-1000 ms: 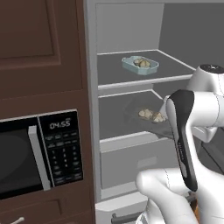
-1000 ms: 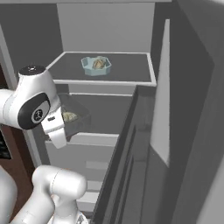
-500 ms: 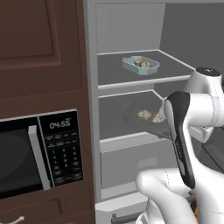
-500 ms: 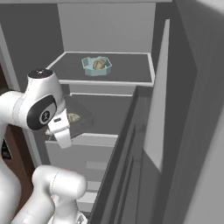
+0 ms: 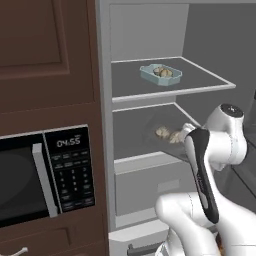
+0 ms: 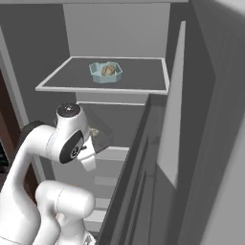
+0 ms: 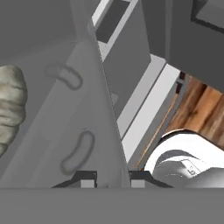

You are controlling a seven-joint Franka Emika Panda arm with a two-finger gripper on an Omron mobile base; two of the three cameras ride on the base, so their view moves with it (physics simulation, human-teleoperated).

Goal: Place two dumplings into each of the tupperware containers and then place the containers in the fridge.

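Note:
The fridge (image 5: 150, 35) stands open. On its upper shelf sits the pale teal tupperware container (image 5: 160, 74) (image 6: 105, 73) with dumplings (image 5: 163, 71) inside. The dark grey tupperware container (image 5: 161, 131) (image 6: 102, 137) is at the second shelf, with dumplings (image 5: 167, 134) (image 6: 93, 131) (image 7: 9, 105) in it. My gripper (image 7: 113, 178) is shut on this container's near wall (image 7: 98, 109), which runs up between the two fingertips. In both base views my own arm hides the grip.
A black-fronted microwave (image 5: 45, 170) sits in the dark wood cabinet left of the fridge. The open fridge door (image 6: 191, 143) stands close on the right. A drawer front (image 5: 150, 182) lies under the second shelf. Wooden floor (image 7: 201, 109) shows below.
My arm's upper joint has sunk lower and swung toward the fridge door side. The grey container with its dumplings has moved along with my gripper on the second shelf.

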